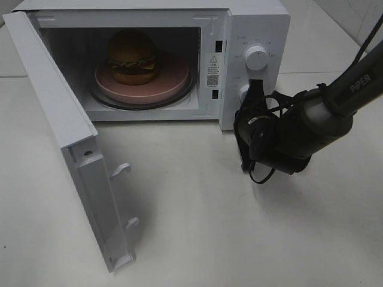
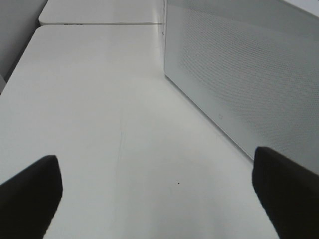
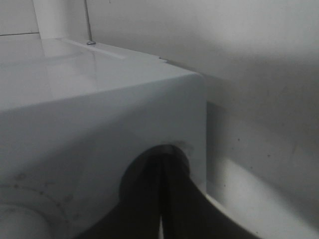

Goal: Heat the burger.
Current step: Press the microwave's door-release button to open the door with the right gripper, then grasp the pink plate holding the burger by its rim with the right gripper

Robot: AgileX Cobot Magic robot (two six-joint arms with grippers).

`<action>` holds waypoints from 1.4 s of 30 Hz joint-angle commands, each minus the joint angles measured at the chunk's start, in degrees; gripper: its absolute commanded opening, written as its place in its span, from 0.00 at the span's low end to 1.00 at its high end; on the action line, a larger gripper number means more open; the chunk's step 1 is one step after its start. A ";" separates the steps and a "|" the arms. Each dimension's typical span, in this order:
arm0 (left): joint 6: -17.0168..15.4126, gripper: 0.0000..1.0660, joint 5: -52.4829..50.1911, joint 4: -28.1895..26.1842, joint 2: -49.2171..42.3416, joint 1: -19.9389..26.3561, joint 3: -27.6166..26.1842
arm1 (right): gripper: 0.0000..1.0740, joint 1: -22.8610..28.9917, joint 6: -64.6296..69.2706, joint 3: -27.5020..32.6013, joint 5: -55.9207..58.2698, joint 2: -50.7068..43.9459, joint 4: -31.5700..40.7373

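The burger (image 1: 133,57), with its brown bun, green lettuce edge and dark patty, sits on a round pink plate (image 1: 170,84) inside the open white microwave (image 1: 251,18). My right gripper (image 1: 254,88) is shut and empty, its tips at the control panel beside the lower knob (image 1: 243,92). In the right wrist view the shut fingertips (image 3: 160,172) are pressed together right at the panel face (image 3: 99,129); whether they touch it I cannot tell. My left gripper (image 2: 157,199) is open and empty above the bare table, beside the door's outer face (image 2: 249,74). It is outside the exterior view.
The microwave door (image 1: 66,131) stands swung wide open toward the front left, with its latch hooks (image 1: 122,169) sticking out. The upper knob (image 1: 256,58) is above my right gripper. A white table (image 1: 209,227) lies in front, and a wall rises behind the microwave.
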 commanded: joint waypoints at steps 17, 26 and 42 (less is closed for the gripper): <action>0.17 0.92 -0.06 -0.06 -1.20 0.06 0.17 | 0.00 0.17 -0.23 5.44 5.73 -8.54 -3.78; 0.17 0.92 -0.06 -0.06 -1.20 0.06 0.17 | 0.00 0.17 -4.53 9.45 14.78 -14.73 -7.10; 0.17 0.92 -0.06 -0.06 -1.20 0.06 0.17 | 0.02 0.00 -15.01 10.03 34.95 -24.75 -25.38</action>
